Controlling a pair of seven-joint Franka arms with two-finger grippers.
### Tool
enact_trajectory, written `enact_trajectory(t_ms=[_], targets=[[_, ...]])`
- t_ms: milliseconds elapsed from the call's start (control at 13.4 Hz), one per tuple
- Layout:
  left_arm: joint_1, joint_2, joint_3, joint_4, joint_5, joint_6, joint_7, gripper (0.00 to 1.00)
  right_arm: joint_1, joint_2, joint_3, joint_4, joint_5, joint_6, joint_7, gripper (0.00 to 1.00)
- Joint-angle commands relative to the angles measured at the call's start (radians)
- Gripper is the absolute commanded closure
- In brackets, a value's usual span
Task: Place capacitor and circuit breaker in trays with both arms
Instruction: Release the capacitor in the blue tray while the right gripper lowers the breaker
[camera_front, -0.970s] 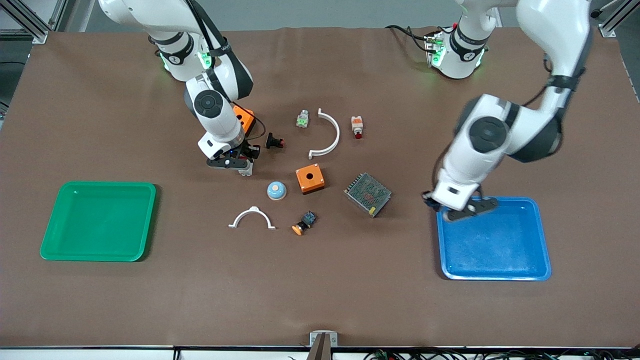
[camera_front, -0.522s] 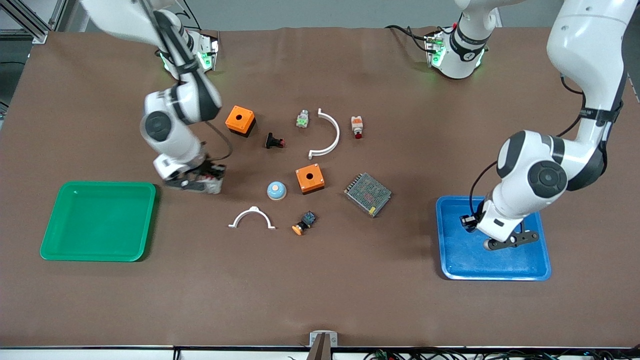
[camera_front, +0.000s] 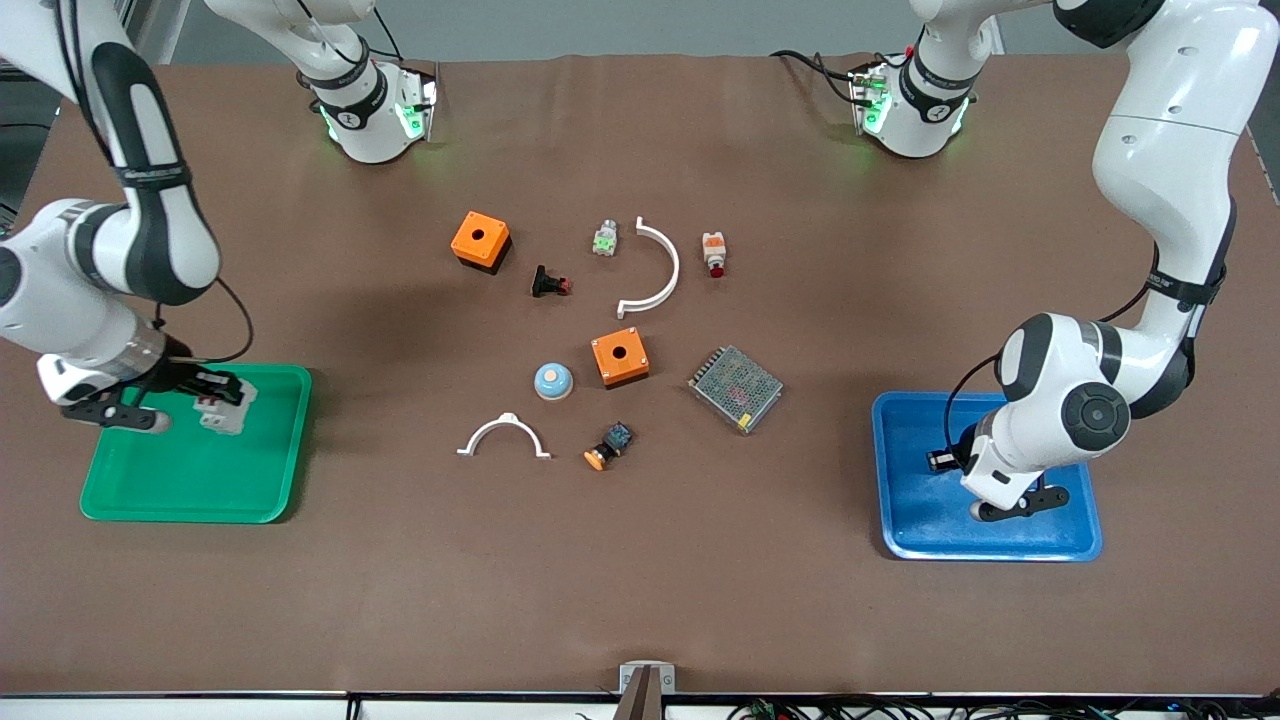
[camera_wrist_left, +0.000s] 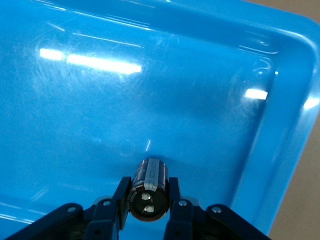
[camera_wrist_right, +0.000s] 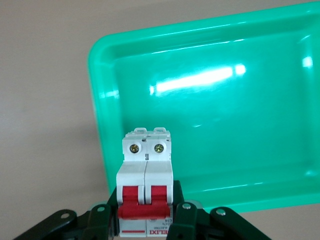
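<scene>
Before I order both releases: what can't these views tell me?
- Whether the capacitor, held in the left gripper, touches the blue tray: the front view hides it under the arm; the wrist view shows no gap.
- How high the circuit breaker, held in the right gripper, hangs over the green tray.
- The breaker's lower label: cut off by the right wrist view's edge.

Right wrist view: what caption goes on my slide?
Right gripper holds the circuit breaker over the green tray.
</scene>
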Motion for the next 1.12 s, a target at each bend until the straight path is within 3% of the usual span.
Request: enact_trajectory(t_ms=[0,75,373,672,1045], targets=[[-0.002,0.001,0.008,0.024,0.023,0.001,0.004,0.18,-0.049,0.119,0.020,0.119,-0.023,-0.007,-0.030,1.00],[-0.002,-0.008,0.008,0.024,0.023,0.001,-0.002,0.00,-0.057,0.151,0.019,0.154,-0.044,-0.009,-0.029,1.00],[-0.008,-0.138,-0.008,0.024,0.018,-0.111,0.000,0.00,-0.113,0.260,0.022,0.269,-0.098,-0.009,-0.072,1.00],[-0.004,-0.310,-0.054,0.036,0.009,-0.253,0.000,0.00,-0.123,0.292,0.023,0.274,-0.086,-0.007,-0.113,0.99],[-0.001,-0.403,-0.090,0.231,0.006,-0.666,0.101,0.00,-0.136,0.309,0.034,0.266,-0.035,-0.018,-0.187,0.98]])
